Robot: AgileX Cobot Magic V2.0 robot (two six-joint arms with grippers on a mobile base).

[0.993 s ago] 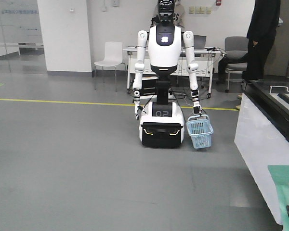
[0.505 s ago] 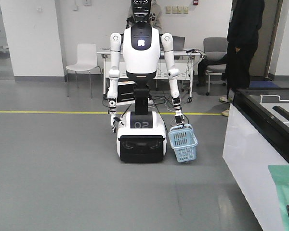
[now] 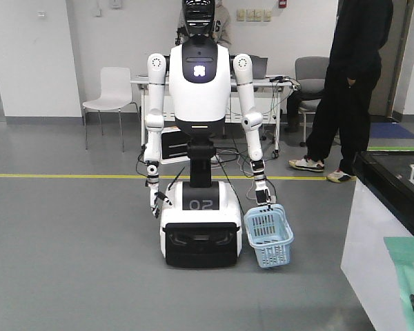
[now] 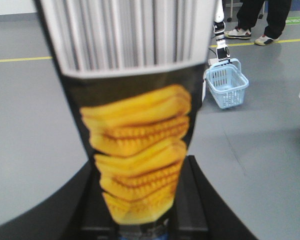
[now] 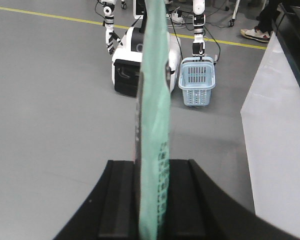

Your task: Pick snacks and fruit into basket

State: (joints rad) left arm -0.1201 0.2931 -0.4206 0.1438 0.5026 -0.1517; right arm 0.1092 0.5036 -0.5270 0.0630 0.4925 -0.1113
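Note:
My right gripper [image 5: 151, 167] is shut on the snacks, a mint-green flat pouch [image 5: 155, 100] seen edge-on; its corner also shows at the bottom right of the front view [image 3: 408, 283]. My left gripper [image 4: 142, 170] is shut on a black package [image 4: 135, 135] printed with yellow ridged chips and a white barcode. The basket [image 3: 269, 238], light blue plastic, hangs from the hand of a white humanoid robot [image 3: 199, 83] facing me a few metres ahead. The basket also shows in the left wrist view [image 4: 226, 85] and the right wrist view [image 5: 197, 80]. The fruit is out of view.
The humanoid stands on a white and black wheeled base [image 3: 199, 234]. A white counter with a dark top [image 3: 376, 255] runs along the right. A person in black [image 3: 345, 83] stands behind it. Chairs and a table line the back wall, past a yellow floor line [image 3: 55, 176].
The humanoid robot with the basket now looks larger and nearer. The person in black has come more fully into view on the right. Both my grippers keep their holds.

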